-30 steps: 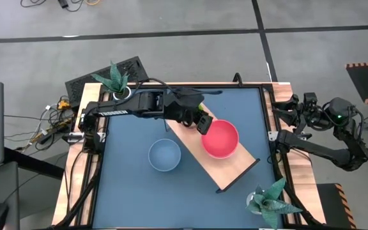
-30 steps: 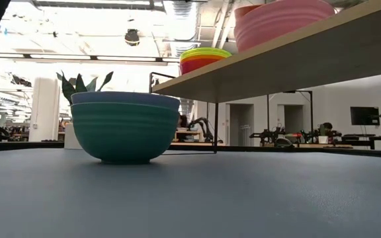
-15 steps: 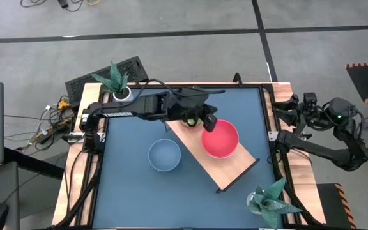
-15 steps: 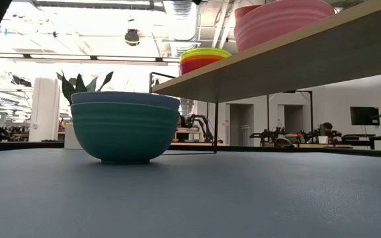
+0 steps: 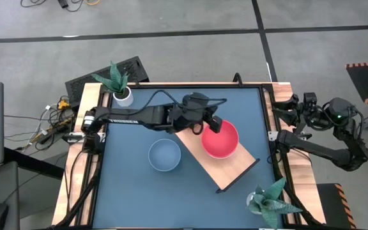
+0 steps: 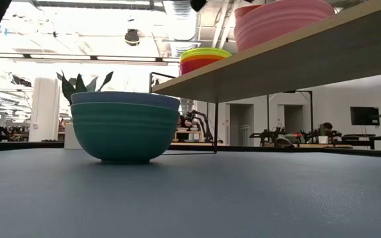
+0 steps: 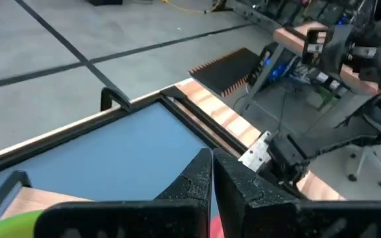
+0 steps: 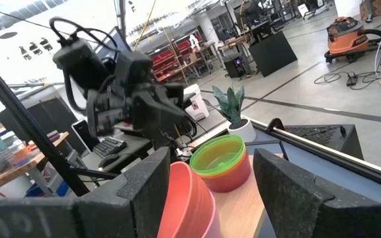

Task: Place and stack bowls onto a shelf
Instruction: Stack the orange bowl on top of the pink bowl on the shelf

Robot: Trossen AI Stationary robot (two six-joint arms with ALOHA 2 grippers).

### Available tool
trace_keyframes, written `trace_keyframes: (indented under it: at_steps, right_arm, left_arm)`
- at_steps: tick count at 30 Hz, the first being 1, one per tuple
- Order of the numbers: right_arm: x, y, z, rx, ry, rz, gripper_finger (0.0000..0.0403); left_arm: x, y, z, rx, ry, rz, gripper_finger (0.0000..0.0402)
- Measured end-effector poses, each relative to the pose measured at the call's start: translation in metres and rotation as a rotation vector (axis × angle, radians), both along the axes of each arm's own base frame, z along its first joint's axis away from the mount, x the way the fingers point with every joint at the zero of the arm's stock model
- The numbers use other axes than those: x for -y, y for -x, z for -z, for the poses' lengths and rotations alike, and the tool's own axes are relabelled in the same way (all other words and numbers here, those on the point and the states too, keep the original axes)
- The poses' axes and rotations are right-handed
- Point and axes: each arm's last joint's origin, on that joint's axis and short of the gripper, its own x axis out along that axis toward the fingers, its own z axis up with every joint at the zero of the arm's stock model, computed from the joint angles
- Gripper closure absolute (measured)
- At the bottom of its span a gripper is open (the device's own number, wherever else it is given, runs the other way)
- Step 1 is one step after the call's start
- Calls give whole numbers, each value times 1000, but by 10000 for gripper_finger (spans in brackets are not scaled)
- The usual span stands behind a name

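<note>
A robotics lab or workshop: polished grey concrete floor [image 5: 190, 57] with black seam lines, loose cables [image 5: 51, 118], red storage racks [image 8: 170, 58], an orange shop vacuum [image 8: 348, 32].

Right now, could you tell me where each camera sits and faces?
High view: above the table, facing straight down; both arms, left tool shut over the shelf.
Low view: tabletop height, facing level past the teal bowl; hardly any arm.
Left wrist view: on the left arm, facing the side rail past that tool.
Right wrist view: on the parked right arm, facing the pink bowl through the open right tool.
Shared: low and right wrist both see the yellow-green bowl.
</note>
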Motion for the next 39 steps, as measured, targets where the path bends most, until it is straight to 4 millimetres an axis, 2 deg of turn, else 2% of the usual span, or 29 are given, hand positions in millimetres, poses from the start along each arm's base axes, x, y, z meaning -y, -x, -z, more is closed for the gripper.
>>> trace_keyframes:
  at_steps: [5,17,39]
  right_arm:
    - [0,0,0,-2,0,16,158]
    - [1,0,6,-57,-30,16,158]
    - [1,0,7,-63,-29,16,158]
  left_arm:
    - [2,-15,14,20,-8,-2,401]
    - [3,-36,42,-2,-15,-19,401]
    - [-4,-32,50,-78,6,-52,401]
